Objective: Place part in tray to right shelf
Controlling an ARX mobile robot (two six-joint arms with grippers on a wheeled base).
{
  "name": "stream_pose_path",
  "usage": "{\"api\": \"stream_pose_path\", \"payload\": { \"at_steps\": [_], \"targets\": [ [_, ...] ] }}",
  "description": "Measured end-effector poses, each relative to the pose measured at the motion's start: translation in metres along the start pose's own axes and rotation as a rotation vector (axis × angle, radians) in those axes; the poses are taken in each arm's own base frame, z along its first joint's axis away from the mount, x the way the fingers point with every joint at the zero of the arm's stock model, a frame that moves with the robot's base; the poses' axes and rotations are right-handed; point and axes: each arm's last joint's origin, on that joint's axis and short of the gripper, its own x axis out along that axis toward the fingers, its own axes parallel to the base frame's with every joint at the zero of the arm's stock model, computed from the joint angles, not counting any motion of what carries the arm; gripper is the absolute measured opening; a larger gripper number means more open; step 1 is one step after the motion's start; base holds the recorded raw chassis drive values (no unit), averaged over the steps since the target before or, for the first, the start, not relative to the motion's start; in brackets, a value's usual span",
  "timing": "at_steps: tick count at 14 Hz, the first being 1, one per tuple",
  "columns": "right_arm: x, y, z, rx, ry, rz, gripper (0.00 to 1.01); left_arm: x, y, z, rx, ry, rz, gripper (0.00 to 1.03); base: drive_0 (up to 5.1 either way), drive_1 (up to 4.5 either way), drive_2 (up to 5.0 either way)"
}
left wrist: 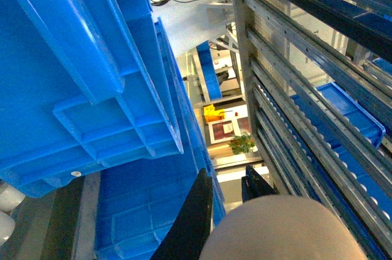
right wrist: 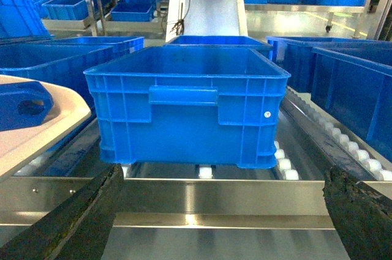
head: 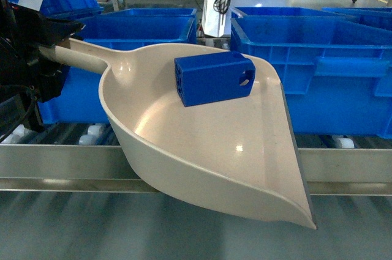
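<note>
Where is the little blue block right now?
In the head view, the little blue block lies inside the cream scoop, near its back wall, in front of the big blue crates.

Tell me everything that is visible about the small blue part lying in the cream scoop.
The part is a small, bright blue, boxy block that looks like plastic. Its left end face shows several round holes; its narrower right end has one larger round hole. It lies on its side, slightly tilted, inside the tray, near the back wall, touching only the tray's glossy cream floor. No gripper touches it. Blue crates stand behind it on the shelf. The right wrist view shows only its holed end.
</note>
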Motion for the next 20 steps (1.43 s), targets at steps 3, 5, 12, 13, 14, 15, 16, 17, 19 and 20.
{"api": "stream_pose_path", "payload": {
  "at_steps": [3, 5, 12, 13, 14, 15, 16, 17, 19, 20],
  "targets": [
    [0.0, 0.0, 0.0001, 0.0, -0.001, 0.0, 0.98, 0.0, 0.0, 0.0, 0.0, 0.0, 0.0, 0.12, 0.0, 0.0, 0.0],
    [0.0, 0.0, 0.0001, 0.0, -0.001, 0.0, 0.98, 0.0, 0.0, 0.0, 0.0, 0.0, 0.0, 0.12, 0.0, 0.0, 0.0],
    [0.0, 0.0, 0.0001, 0.0, -0.001, 0.0, 0.98, 0.0, 0.0, 0.0, 0.0, 0.0, 0.0, 0.12, 0.0, 0.0, 0.0],
    [0.0, 0.0, 0.0001, 0.0, -0.001, 0.0, 0.98, 0.0, 0.0, 0.0, 0.0, 0.0, 0.0, 0.12, 0.0, 0.0, 0.0],
    [0.0, 0.0, 0.0001, 0.0, -0.001, 0.0, 0.98, 0.0, 0.0, 0.0, 0.0, 0.0, 0.0, 0.12, 0.0, 0.0, 0.0],
    [0.0, 0.0, 0.0001, 0.0, -0.001, 0.0, 0.98, 0.0, 0.0, 0.0, 0.0, 0.0, 0.0, 0.12, 0.0, 0.0, 0.0],
    [0.0, 0.0, 0.0001, 0.0, -0.001, 0.0, 0.98, 0.0, 0.0, 0.0, 0.0, 0.0, 0.0, 0.12, 0.0, 0.0, 0.0],
    [0.0, 0.0, 0.0001, 0.0, -0.001, 0.0, 0.98, 0.0, 0.0, 0.0, 0.0, 0.0, 0.0, 0.12, 0.0, 0.0, 0.0],
    [0.0, 0.0, 0.0001, 0.0, -0.001, 0.0, 0.98, 0.0, 0.0, 0.0, 0.0, 0.0, 0.0, 0.12, 0.0, 0.0, 0.0],
    [0.0, 0.0, 0.0001, 0.0, -0.001, 0.0, 0.98, 0.0, 0.0, 0.0, 0.0, 0.0, 0.0, 0.12, 0.0, 0.0, 0.0]
  ]
}}
